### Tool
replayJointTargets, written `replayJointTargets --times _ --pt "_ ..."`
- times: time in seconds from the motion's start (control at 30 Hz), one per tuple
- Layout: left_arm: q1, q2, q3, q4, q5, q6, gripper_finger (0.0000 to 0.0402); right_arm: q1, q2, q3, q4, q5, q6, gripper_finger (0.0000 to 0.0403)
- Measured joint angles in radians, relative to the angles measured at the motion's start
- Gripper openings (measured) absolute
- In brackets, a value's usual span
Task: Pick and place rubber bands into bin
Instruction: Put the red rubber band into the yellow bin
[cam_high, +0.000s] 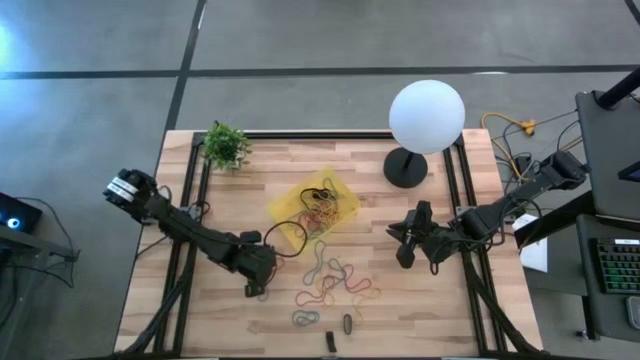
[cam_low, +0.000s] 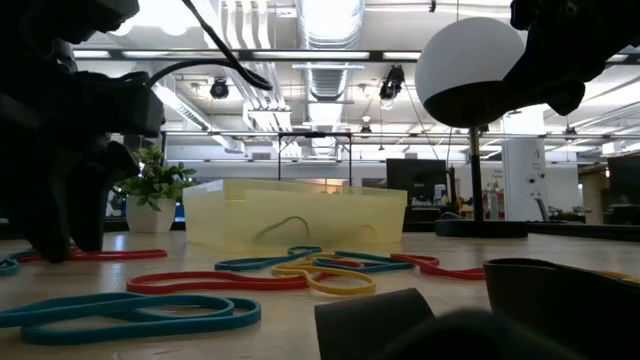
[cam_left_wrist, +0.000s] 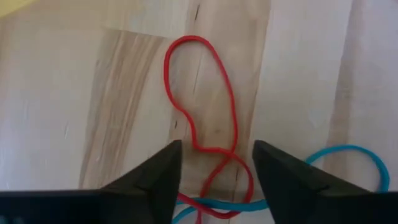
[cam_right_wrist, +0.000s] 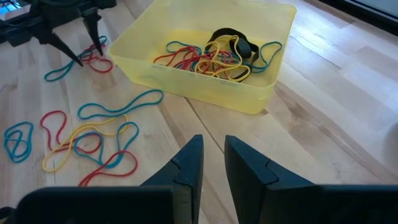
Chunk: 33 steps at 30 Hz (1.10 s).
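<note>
Red rubber band (cam_left_wrist: 202, 106) lies flat on the table (cam_high: 440, 310) between the left gripper (cam_left_wrist: 216, 171)'s parted fingers, apparently lined up for a grasp. Loose rubber bands (cam_high: 335, 280) spread toward 3 o'clock. Right gripper (cam_right_wrist: 213, 163), nearly closed and empty, waits clear. Yellow bin (cam_high: 313, 207) at 1 o'clock, rim unobstructed.

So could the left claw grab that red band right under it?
Probably yes. The left claw is open, its fingers on either side of the red band on the bare table. Only a blue band lies close by; it crosses the red one.
</note>
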Motion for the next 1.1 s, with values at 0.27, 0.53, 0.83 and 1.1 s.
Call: replayJointTargets --times 0.27,0.53,0.83,1.1 --pt "0.003 0.032 0.004 0.008 0.035 -0.045 0.0232 0.0 0.0 0.0 0.0 0.0 0.0 0.0057" --pt "0.003 0.033 0.008 0.093 0.089 -0.014 0.0201 0.0 0.0 -0.004 -0.001 0.001 0.0 0.0057" --pt "0.003 0.055 0.003 0.084 0.081 -0.012 0.0144 0.0 0.0 -0.008 0.0 0.001 0.018 0.0057" --pt "0.003 0.172 0.006 0.073 0.07 -0.022 0.0068 0.0 0.0 -0.014 0.014 0.001 0.023 0.0057"
